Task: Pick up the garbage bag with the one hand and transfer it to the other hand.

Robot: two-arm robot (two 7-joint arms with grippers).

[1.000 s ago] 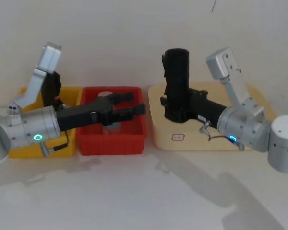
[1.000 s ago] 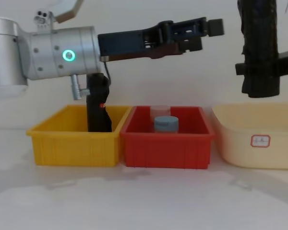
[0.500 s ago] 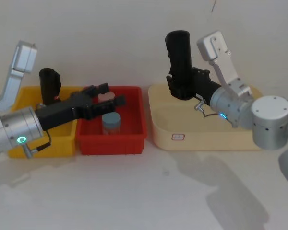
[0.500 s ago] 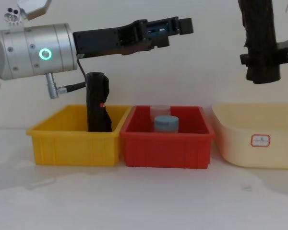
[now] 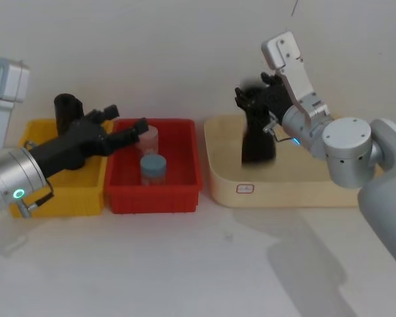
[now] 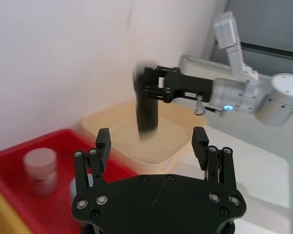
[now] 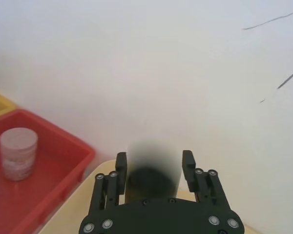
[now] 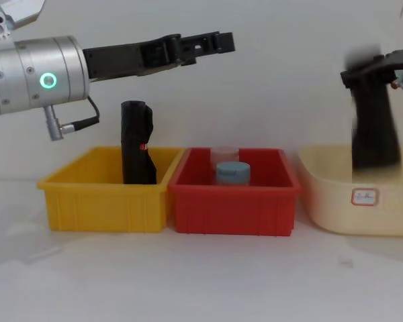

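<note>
Head view: the black, green-lit left hand [image 5: 127, 117] hangs spread open above the yellow plastic bin [image 5: 86, 198] and red plastic bin [image 5: 155, 198]. The crinkled black plastic garbage bag [image 5: 257, 142] stands upright beneath the blue-lit right hand [image 5: 252, 99], over the cream tub [image 5: 214, 172]. Chest view: its lower end dips behind the tub's rim; open air separates the hands. Right wrist view: that hand's grip cannot be told.

A lab bench: yellow bin [image 8: 101, 204], red bin [image 8: 232, 208], white tabletop [image 8: 201, 282], bare wall [image 8: 289, 80].
</note>
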